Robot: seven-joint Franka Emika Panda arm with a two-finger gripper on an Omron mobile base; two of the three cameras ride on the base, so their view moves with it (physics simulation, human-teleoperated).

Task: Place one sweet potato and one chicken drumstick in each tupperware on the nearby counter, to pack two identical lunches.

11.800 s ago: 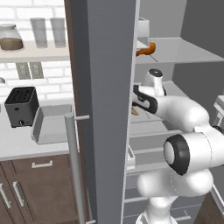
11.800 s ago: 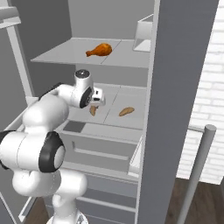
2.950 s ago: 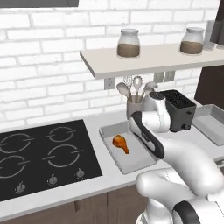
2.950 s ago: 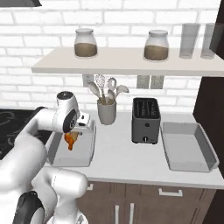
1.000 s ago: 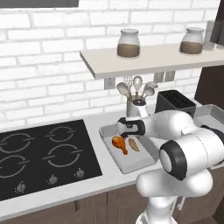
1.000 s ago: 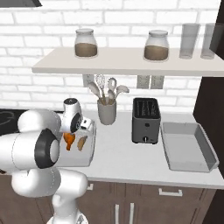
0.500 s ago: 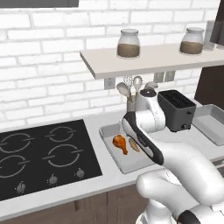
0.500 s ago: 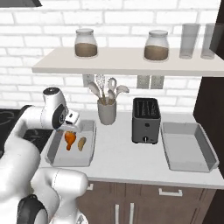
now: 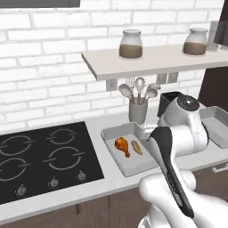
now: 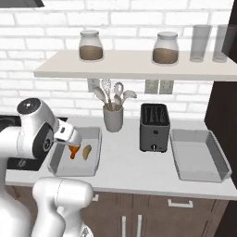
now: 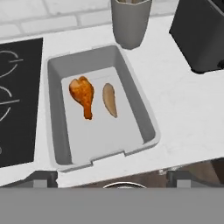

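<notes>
— Where were the chicken drumstick (image 11: 83,95) and sweet potato (image 11: 110,99)?
— Side by side in the near tupperware (image 11: 141,117), toward its far wall. The other tupperware (image 10: 199,155) sat at the counter's (image 10: 126,165) right end.
— And the gripper (image 11: 112,177)?
— Spread wide above, holding nothing.

There are two tupperware trays on one counter (image 10: 125,171): the left tupperware (image 10: 55,159) and the right tupperware (image 10: 222,162). In the left one lie one chicken drumstick (image 11: 83,94) and one sweet potato (image 11: 109,99), side by side. One black toaster (image 10: 154,127) stands between the trays. One grey cup (image 10: 113,119) holds four utensils. On one wall shelf (image 10: 129,65) stand two jars (image 10: 90,45) with brown content and two empty glasses (image 10: 201,42). One black cooktop (image 9: 44,156) has four burner rings and three knobs
</notes>
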